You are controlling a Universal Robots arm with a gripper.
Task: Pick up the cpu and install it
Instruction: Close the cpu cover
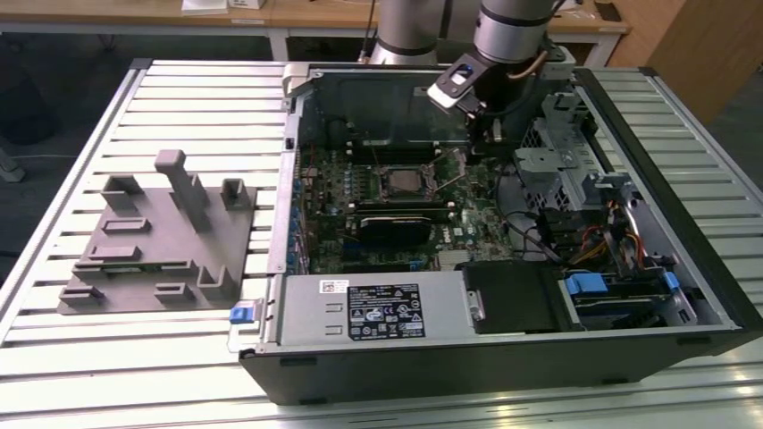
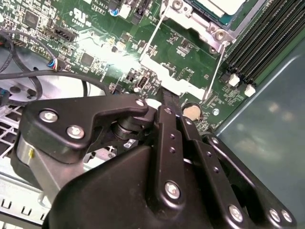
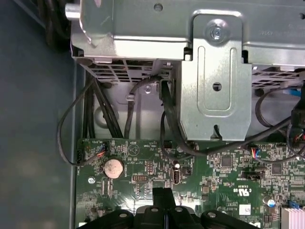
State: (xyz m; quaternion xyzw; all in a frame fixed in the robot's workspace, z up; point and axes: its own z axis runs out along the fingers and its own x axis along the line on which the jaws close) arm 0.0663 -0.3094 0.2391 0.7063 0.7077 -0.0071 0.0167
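Gripper [image 2: 169, 99] low over the motherboard [image 2: 90, 45] inside the open computer case [image 1: 501, 366]. Fingers pressed together, nothing seen between them. Tips near the coin cell [image 3: 113, 168] and close to the metal socket frame [image 2: 164, 76]. The cpu [image 2: 221, 5] lies in its socket, pale top up, apart from the gripper.

The cpu [image 2: 223, 5] is cut off by the second wrist view's edge
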